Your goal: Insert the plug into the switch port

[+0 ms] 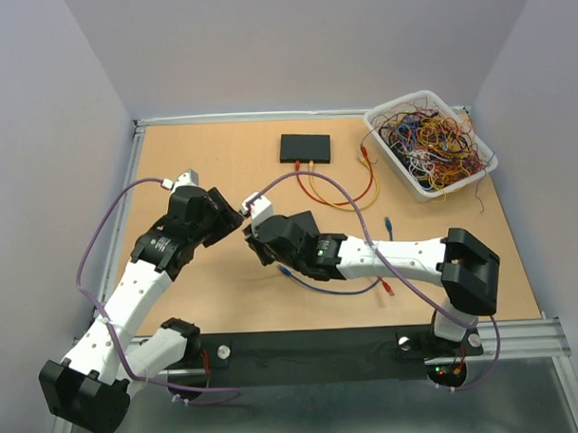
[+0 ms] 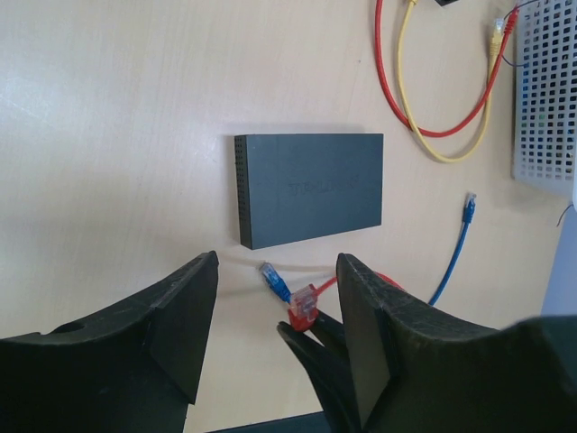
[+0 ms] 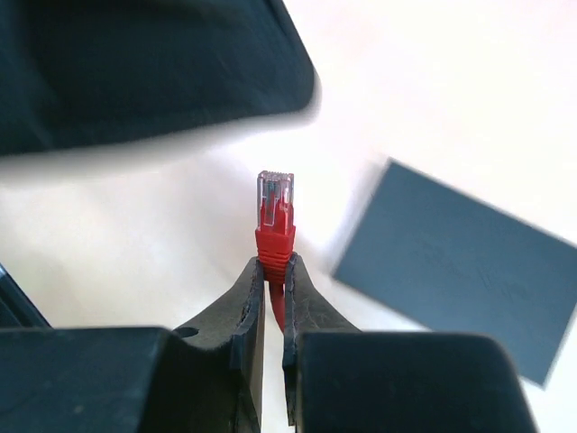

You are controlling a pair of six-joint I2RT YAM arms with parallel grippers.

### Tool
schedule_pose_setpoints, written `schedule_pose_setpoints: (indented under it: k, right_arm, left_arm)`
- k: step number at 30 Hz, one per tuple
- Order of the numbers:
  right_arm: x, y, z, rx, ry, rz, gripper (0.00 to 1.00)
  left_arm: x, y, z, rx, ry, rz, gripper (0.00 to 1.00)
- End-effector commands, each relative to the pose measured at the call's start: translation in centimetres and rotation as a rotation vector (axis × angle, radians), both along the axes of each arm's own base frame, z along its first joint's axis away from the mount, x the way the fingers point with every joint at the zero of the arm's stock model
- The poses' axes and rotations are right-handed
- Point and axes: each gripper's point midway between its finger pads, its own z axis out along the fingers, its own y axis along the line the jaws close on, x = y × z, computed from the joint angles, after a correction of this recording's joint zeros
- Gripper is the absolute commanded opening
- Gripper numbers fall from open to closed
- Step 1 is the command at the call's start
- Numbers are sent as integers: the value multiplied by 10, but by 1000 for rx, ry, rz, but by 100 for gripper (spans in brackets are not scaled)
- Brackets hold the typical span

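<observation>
My right gripper (image 3: 275,266) is shut on the boot of a red plug (image 3: 275,207), whose clear tip points up and away. In the left wrist view the red plug (image 2: 304,307) sits between my left gripper's (image 2: 279,271) open fingers (image 2: 361,307), touching neither. A dark grey switch (image 2: 311,188) lies flat on the table just beyond; its ports do not show. It also appears in the right wrist view (image 3: 460,262). In the top view my left gripper (image 1: 234,218) and right gripper (image 1: 250,229) meet tip to tip, and this switch is partly hidden under the right arm.
A second black box (image 1: 305,148) lies at the far centre with red and yellow cables (image 1: 340,191) running from it. A white basket of tangled wires (image 1: 429,140) stands at the far right. A loose blue plug (image 2: 273,281) lies near the switch, its cable (image 1: 320,284) under the right arm.
</observation>
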Motion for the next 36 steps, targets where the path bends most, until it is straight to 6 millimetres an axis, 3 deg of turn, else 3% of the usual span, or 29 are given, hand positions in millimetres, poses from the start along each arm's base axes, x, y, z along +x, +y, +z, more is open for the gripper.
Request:
schedule_pose_setpoints:
  k: [1, 7, 8, 9, 12, 14, 20, 28, 32, 36]
  right_arm:
    - [-6, -28, 21, 72, -11, -50, 1]
    - [-27, -77, -1, 58, 101, -54, 0]
    - [-30, -84, 6, 90, 122, -61, 0]
    - [-34, -94, -8, 61, 169, -54, 0]
    - [-39, -116, -20, 45, 240, -68, 1]
    - [-38, -128, -21, 60, 261, -93, 0]
    - [-37, -160, -50, 84, 401, -136, 1]
    - [-32, -162, -72, 42, 464, -129, 0]
    - [-30, -159, -91, 13, 514, -96, 0]
    - [-25, -154, -99, 33, 548, -79, 0]
  left_arm:
    - [7, 1, 11, 11, -58, -1, 66]
    - [21, -2, 13, 31, -94, -20, 66]
    - [27, -4, 12, 33, -103, -21, 66]
    - [29, -6, 11, 33, -104, -28, 66]
    - [42, -13, 8, 34, -130, -58, 66]
    - [52, -19, 5, 41, -145, -81, 66]
    - [79, -40, 1, 40, -215, -178, 66]
    - [117, -61, -18, 61, -263, -276, 66]
    - [132, -76, -43, 33, -231, -332, 65]
    - [135, -83, -69, 14, -177, -344, 63]
